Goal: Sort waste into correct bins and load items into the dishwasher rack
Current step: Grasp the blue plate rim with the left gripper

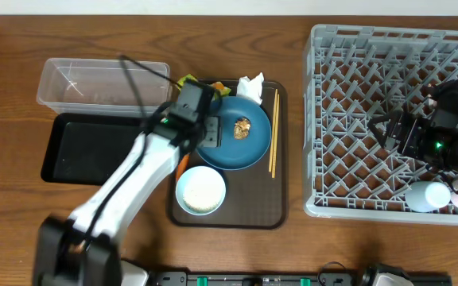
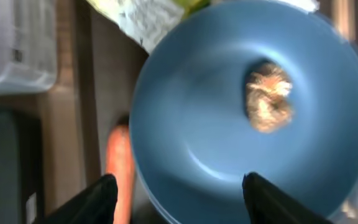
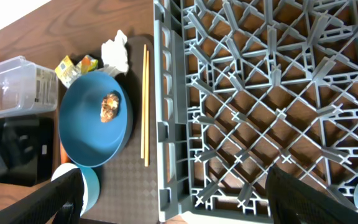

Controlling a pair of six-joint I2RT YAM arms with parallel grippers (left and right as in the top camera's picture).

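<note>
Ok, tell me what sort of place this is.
Probably a staged dish-clearing station, not a real kitchen: a grey dishwasher rack on a wooden table, a serving tray with a dirty blue plate, plus a clear tub and black tray.

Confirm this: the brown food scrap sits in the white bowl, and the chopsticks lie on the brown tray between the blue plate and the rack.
One thing is wrong. The overhead view shows the brown food scrap on the dark-blue plate, not in the white bowl. The chopsticks do lie on the brown tray between plate and dishwasher rack.
</note>
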